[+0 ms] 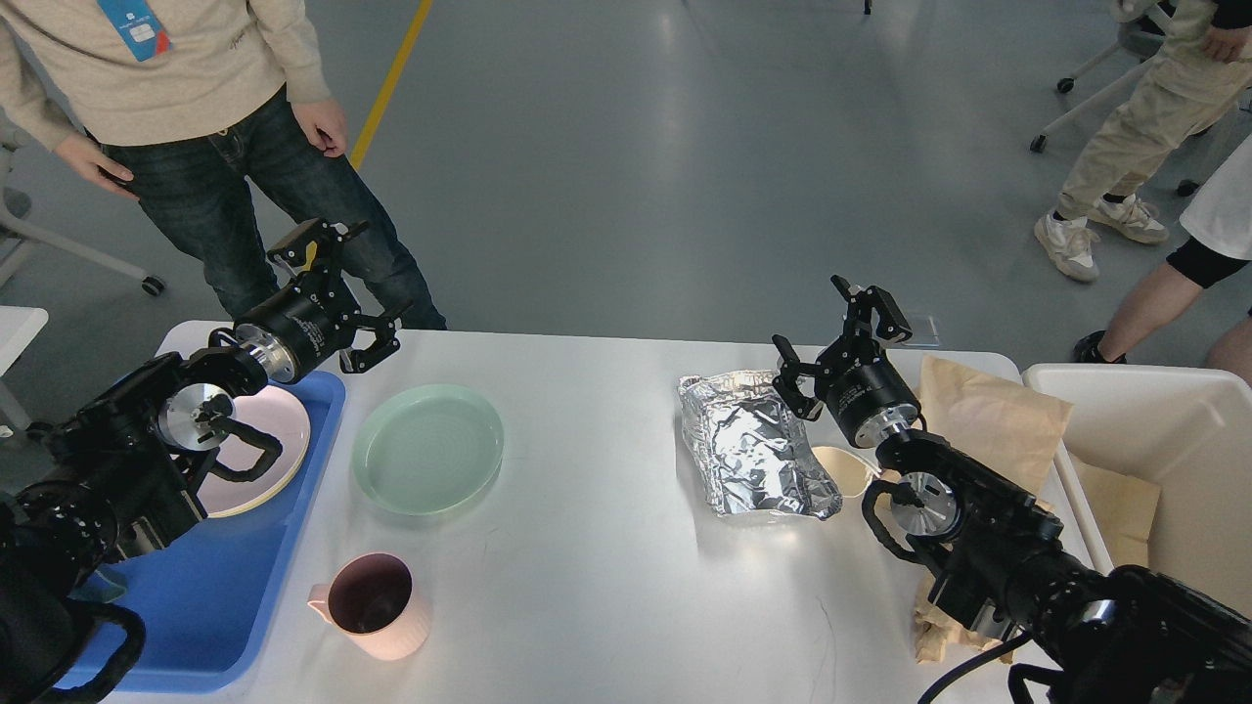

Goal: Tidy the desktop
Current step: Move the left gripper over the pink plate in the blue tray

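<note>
The white desktop (597, 577) holds a green plate (428, 447), a pink cup (374, 605), a crumpled foil sheet (753, 446), a small cream bowl (843, 467) and a brown paper bag (993, 416). My left gripper (344, 286) is open and empty, held above the table's far left edge, up and left of the green plate. My right gripper (831, 328) is open and empty, held above the foil's right edge. A pink plate (256, 460) lies in the blue tray (225, 596), partly hidden by my left arm.
A white bin (1164, 440) with brown paper inside stands at the right edge. More crumpled brown paper (934, 636) lies under my right arm. A person in jeans (245, 147) stands just behind the table's left corner; other people are at the far right.
</note>
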`<move>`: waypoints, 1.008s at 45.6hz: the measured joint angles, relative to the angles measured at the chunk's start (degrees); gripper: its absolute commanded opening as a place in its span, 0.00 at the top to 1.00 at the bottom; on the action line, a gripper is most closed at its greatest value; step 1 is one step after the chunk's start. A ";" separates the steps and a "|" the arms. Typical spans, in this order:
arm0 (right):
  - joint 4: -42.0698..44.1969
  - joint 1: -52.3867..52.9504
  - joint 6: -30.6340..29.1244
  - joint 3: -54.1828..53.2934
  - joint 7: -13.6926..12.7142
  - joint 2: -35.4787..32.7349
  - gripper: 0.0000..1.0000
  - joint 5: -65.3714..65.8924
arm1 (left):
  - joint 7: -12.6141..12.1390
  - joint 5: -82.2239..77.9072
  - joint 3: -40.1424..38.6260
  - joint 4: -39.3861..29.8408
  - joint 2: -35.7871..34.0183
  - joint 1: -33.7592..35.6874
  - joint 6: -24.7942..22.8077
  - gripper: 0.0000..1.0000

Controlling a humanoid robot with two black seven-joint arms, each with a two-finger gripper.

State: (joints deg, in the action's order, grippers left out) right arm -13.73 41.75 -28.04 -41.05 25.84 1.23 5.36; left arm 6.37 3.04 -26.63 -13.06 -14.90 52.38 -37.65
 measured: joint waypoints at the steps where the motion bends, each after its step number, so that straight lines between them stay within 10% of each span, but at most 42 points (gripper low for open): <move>1: 0.01 0.00 0.00 0.00 0.00 0.00 0.00 0.00 | -0.07 -0.02 1.86 0.01 -0.50 0.35 -0.53 0.00; 31: -0.04 0.00 0.00 0.00 0.00 0.00 0.00 -0.01 | 0.07 -5.12 66.27 -0.17 -3.26 14.84 -2.86 0.00; 46: 0.01 0.00 0.00 0.00 0.00 0.00 0.00 0.00 | 0.07 -12.92 85.30 -8.79 -0.24 25.18 -16.97 0.00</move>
State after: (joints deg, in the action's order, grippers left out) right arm -13.72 41.75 -28.04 -41.04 25.84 1.23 5.36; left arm 6.43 -9.88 58.67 -21.86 -15.14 77.56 -54.61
